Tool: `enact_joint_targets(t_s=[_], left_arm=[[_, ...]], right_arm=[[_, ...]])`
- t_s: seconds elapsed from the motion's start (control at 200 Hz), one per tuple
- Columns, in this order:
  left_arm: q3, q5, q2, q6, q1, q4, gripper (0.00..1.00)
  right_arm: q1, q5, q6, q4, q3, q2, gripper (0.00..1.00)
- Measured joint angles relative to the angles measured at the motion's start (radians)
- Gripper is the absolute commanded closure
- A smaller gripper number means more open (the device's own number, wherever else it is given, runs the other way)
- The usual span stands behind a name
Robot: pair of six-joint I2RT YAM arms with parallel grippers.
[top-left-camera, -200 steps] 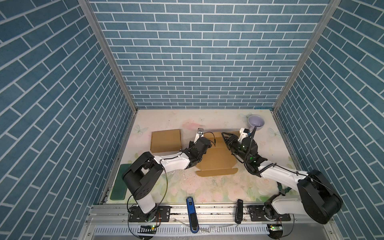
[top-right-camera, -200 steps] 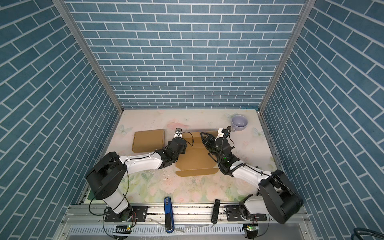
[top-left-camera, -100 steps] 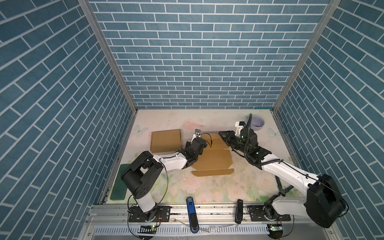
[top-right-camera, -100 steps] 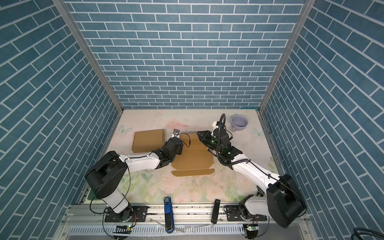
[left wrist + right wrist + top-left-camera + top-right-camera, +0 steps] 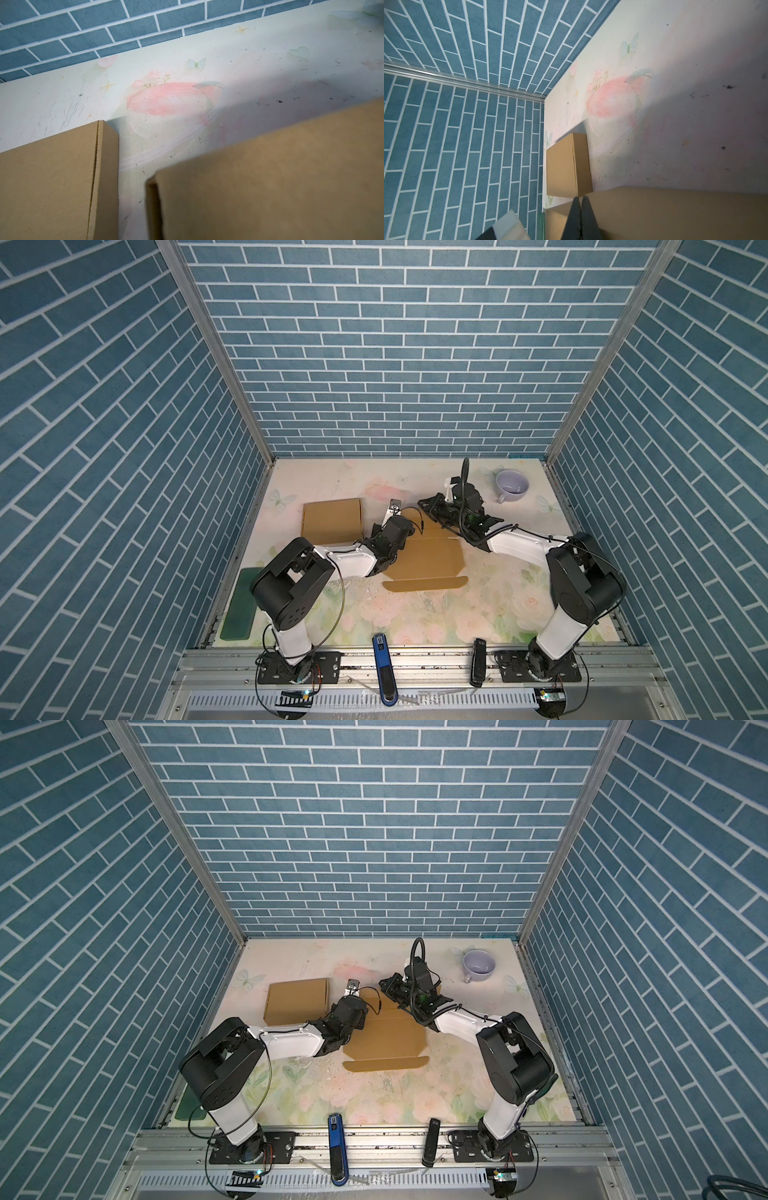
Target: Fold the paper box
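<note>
On the flowered bench (image 5: pixel 415 614) the part-folded box (image 5: pixel 428 564) lies in the middle between two hands, the right hand (image 5: pixel 580 204) closed tight at its far edge, the left hand (image 5: pixel 399 531) closed at its left side, its grip hidden.

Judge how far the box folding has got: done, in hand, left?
Done: one folded box sits closed, left of the work. In hand: the right hand is shut at the far edge of the cardboard blank. Left: that blank has its far part raised, the rest still open.
</note>
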Motion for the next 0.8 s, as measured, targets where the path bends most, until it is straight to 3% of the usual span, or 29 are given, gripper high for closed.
enact_joint_targets(t_s=[0.135,0.28,0.35,0.42,0.53,0.63,0.8], left_arm=[[0.022,-0.020,0.021,-0.005,0.000,-0.001,0.90],[0.036,-0.044,0.045,-0.007,0.000,-0.027,0.72],[0.037,-0.051,0.068,-0.007,0.000,-0.048,0.69],[0.042,-0.067,0.082,-0.016,0.000,-0.048,0.72],[0.048,-0.071,0.085,-0.031,-0.001,-0.047,0.91],[0.050,-0.076,0.087,-0.053,-0.002,-0.037,0.99],[0.053,-0.084,0.087,-0.069,-0.002,-0.040,1.00]], right_arm=[[0.000,0.001,0.000,0.009,0.000,0.004,0.97],[-0.001,0.002,0.001,0.026,0.000,0.014,0.97],[-0.001,0.002,0.001,0.028,0.000,0.016,0.98],[-0.001,0.002,0.001,0.031,0.001,0.018,0.98],[-0.001,0.002,0.001,0.032,0.003,0.021,0.99],[-0.001,0.002,0.001,0.033,0.008,0.021,0.99],[-0.002,0.003,0.001,0.030,0.010,0.021,0.95]])
